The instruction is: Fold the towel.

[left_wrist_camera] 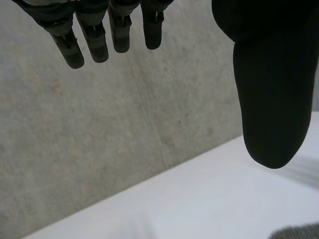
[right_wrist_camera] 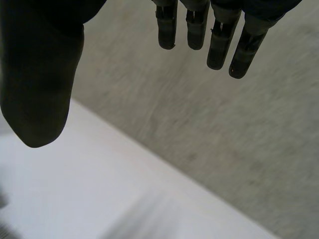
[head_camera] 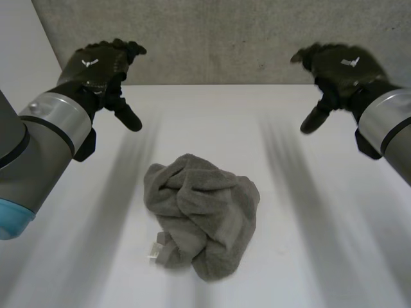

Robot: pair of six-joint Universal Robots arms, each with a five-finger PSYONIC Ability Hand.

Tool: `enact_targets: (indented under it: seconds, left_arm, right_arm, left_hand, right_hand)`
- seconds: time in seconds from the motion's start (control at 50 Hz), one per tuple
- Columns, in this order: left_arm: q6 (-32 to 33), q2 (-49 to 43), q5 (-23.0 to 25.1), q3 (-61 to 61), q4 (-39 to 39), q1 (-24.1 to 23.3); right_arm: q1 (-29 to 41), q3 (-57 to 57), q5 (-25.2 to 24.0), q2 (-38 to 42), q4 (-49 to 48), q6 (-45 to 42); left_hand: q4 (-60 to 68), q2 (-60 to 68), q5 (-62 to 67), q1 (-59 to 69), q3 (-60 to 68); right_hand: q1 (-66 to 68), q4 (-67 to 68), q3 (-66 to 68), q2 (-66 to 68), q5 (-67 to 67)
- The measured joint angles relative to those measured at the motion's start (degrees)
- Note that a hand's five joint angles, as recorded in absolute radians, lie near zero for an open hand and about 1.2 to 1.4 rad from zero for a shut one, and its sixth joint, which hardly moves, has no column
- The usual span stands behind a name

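Grey towel [head_camera: 202, 215] lay crumpled in a heap on the near-middle of the white table [head_camera: 321, 256]. No fold made yet, so the whole job was left, prob. incl. spreading it flat first. Bare table on every side gave ample room to work. Farther back, left hand [head_camera: 99, 67] and right hand [head_camera: 337, 67] hovered well apart, fingers relaxed, spread from thumbs, holding nothing. Table's far edge met a concrete wall [head_camera: 218, 38].
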Motion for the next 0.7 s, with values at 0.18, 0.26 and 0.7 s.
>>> enact_targets:
  seconds: [0.18, 0.26, 0.7]
  left_arm:
    - [1.48, -6.68, 5.74, -1.26, -5.31, 1.34]
    - [3.74, -10.4, 8.07, -1.78, -7.98, 1.84]
    - [12.23, -18.34, 5.49, 3.22, 1.66, 0.04]
  right_arm:
    - [0.9, 0.1, -4.19, 9.11, 6.53, -0.3]
    - [2.14, 0.23, -6.02, 14.36, 7.28, 2.88]
    - [6.49, -11.34, -8.53, 25.86, 0.72, 8.87]
  left_hand:
    - [0.31, 0.33, 0.0, 0.22, 0.14]
    - [1.02, 0.98, 0.05, 0.93, 0.89]
    - [58.44, 58.22, 54.84, 55.7, 57.88]
  right_hand:
    - [0.0, 0.0, 0.0, 0.0, 0.0]
    - [0.0, 0.0, 0.0, 0.0, 0.0]
    - [63.62, 61.8, 62.58, 62.04, 63.73]
